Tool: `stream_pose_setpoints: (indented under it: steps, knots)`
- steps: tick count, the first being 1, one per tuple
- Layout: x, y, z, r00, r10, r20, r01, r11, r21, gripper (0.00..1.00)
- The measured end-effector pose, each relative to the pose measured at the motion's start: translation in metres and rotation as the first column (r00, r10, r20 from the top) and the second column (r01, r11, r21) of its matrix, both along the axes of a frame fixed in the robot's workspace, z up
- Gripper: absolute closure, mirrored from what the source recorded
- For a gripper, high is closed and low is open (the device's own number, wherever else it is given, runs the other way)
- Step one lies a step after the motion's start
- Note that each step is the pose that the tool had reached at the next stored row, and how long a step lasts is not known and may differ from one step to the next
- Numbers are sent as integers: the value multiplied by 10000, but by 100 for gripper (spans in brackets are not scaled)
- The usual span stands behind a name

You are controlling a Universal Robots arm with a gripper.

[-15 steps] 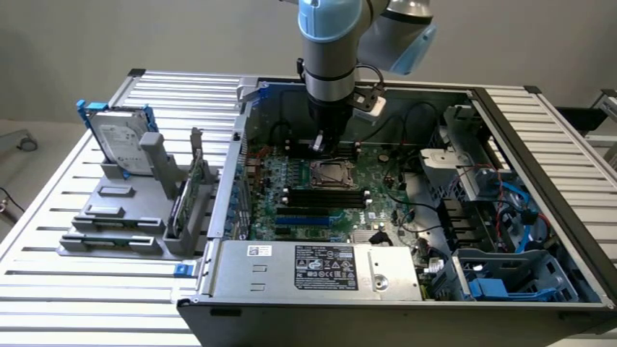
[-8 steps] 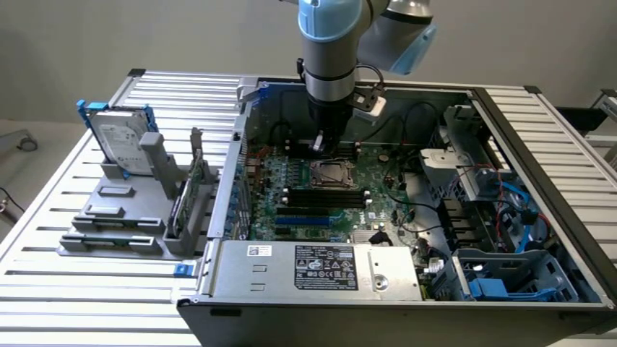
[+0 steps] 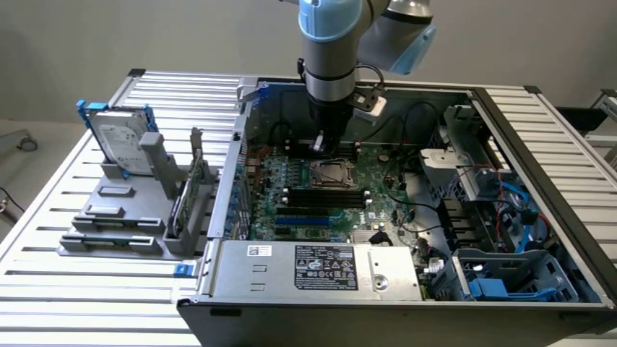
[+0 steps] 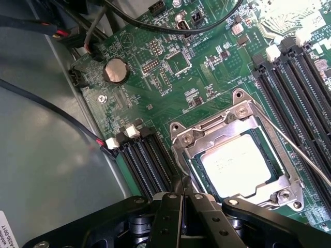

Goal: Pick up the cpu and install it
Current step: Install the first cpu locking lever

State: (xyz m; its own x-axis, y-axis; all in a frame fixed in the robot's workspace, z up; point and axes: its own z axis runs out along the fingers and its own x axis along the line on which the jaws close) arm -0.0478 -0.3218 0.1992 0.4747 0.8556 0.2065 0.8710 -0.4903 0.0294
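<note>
One cpu [image 4: 239, 164], pale, silvery and square, sits in one socket [image 4: 220, 125] near one end effector [image 4: 182, 182], which is pressed together

Behind the scene stands a plain, pale grey wall [image 3: 193, 36]. The desk [image 3: 87, 289] has a top of ribbed, silver metal slats lying side by side. At the exterior view's left a light-coloured floor [image 3: 24, 181] shows below the desk, with a small caster wheel [image 3: 27, 144] on it. The light is soft and even.
</note>
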Motion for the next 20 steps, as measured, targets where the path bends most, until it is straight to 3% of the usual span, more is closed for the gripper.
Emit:
stream_pose_setpoints:
  steps: [20]
  knots:
    - [20, 0, -11, 10000, 2, 0, -2, 10000, -97, 89]
